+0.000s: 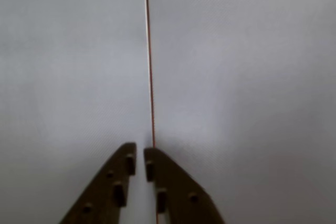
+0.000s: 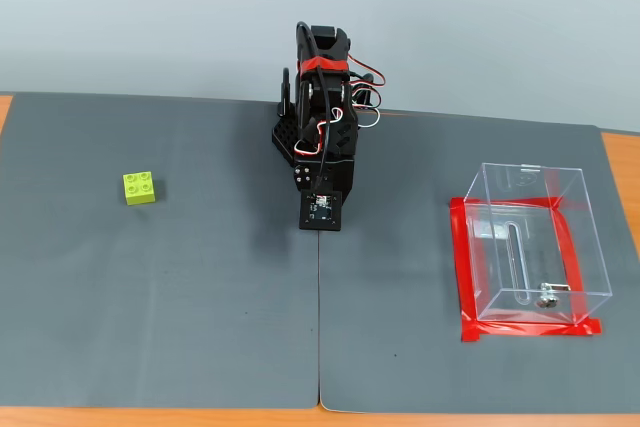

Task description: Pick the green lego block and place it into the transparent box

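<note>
My gripper point(image 1: 140, 162) is closed and empty, so nothing is done: the block point(image 2: 140, 188) sits far off to one side of it and the box point(image 2: 530, 247) far off to the other.

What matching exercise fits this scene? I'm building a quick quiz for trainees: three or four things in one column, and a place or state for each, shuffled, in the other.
Things:
1. green lego block
2. transparent box
3. pincer
4. red tape

Places or states:
A. closed and empty, over bare mat
B. alone on the mat at the fixed view's left
C. around the box's base
D. standing at the fixed view's right, a small metal piece inside

Pairs: 1-B, 2-D, 3-A, 4-C
</note>
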Controlling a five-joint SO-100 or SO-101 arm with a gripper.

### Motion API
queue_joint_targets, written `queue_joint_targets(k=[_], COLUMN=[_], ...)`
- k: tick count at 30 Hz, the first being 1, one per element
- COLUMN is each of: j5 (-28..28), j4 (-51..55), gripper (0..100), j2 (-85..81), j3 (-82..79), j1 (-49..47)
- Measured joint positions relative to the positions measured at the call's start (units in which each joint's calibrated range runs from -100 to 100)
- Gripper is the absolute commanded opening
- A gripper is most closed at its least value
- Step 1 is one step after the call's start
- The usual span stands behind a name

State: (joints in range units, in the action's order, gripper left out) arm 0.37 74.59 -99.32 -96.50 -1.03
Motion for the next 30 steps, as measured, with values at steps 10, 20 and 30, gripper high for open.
queue_joint_targets(k=[10,20,30], j5=[0.00,0.29,0.39], j4=[-2.69,-6.76,-6.76], gripper=[2,2,2], j2=[0.59,17.25,37.98], j3=[1.98,19.85,38.80], j1=[0.00,1.47,15.11])
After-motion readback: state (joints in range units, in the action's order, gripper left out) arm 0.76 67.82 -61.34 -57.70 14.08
